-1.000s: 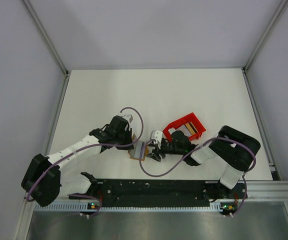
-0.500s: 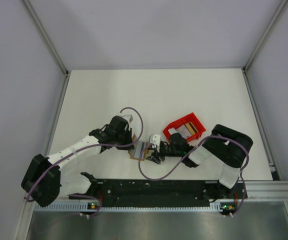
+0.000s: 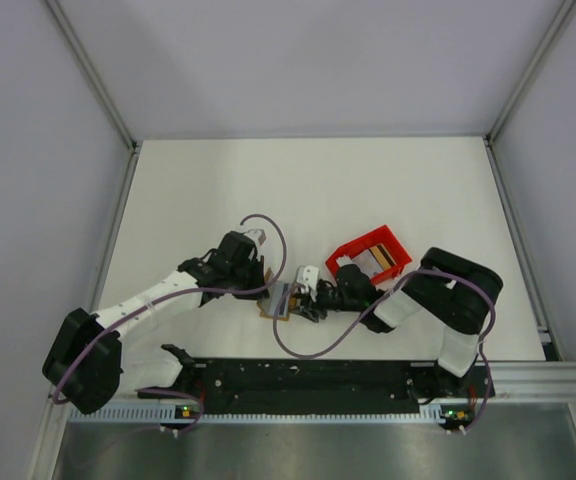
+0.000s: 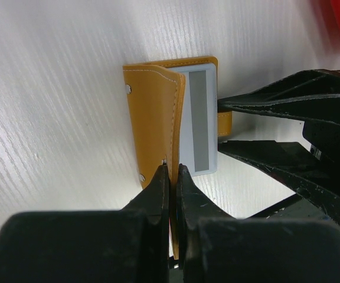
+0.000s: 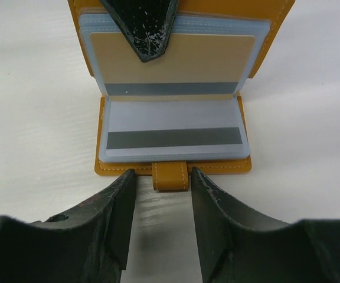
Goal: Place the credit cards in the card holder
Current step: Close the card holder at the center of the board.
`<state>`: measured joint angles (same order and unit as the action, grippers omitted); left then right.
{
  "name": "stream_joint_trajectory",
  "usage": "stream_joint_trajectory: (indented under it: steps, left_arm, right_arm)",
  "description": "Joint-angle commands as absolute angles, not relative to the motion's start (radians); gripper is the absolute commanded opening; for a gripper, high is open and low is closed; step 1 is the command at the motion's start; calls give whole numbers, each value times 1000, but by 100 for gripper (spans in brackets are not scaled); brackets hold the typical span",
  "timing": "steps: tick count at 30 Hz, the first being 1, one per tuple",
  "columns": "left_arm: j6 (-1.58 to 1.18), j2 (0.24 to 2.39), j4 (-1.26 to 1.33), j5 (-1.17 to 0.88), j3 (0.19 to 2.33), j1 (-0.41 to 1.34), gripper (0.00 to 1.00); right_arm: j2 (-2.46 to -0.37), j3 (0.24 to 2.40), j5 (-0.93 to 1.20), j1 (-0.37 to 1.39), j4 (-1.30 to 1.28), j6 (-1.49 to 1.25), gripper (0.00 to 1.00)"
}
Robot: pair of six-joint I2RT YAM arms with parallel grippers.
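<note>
Toward the left of the bench (image 3: 368, 180), the left arm (image 3: 158, 295) is reaching in from the near corner to the middle of the surface. The left fingers (image 4: 165, 175) are pinching tightly on the free edge of the orange cover (image 4: 153, 112) and holding that leaf up on end. The card holder (image 5: 123, 168) is lying open on the bench near its front edge, between the two arms. Its lower leaf is resting flat while the raised leaf is standing to the left of it.

Clear sleeves are showing on both leaves in the right wrist view. A tan card (image 5: 173, 62) with a dark stripe is sitting in the upright sleeve. A grey-white card (image 5: 173, 117) with a dark stripe is lying in the flat sleeve, wholly within the holder's outline. A small orange tab (image 5: 170, 175) is sticking out from the flat leaf's near edge.

Just to the right, the right fingers (image 3: 305, 303) are standing apart and gripping nothing. They are hovering low on either side of the tab, one tip very near its edge. I cannot tell whether it is touching.

Farther right, a red tray (image 3: 360, 245) is sitting tilted on the bench, close behind the right arm (image 3: 453, 290), with something tan lying inside it.
</note>
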<state>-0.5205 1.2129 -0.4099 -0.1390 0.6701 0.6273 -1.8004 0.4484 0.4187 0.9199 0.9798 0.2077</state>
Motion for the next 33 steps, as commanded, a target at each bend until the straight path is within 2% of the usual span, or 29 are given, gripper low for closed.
stream_joint_trajectory:
  steps: [1,8,14,21,33]
  left_arm:
    - [-508,1232,-402,-150,632,627,0]
    - [-520,1235,-403,-137,630,627,0]
    - [-557,1241,-439,-66,637,627,0]
    - [-597,1270,-488,23,657,620,0]
    - [-626,1341,-495,34,677,615,0]
  right_arm:
    - [-1832,485,405,934,1000,198,40]
    - [-1795,463,365,937,1037,170,24]
    - [-1720,388,365,945,1150,98,17]
    - [-1649,356,394,957,1216,26,13]
    - [-1603,324,420,966,1273,-52,11]
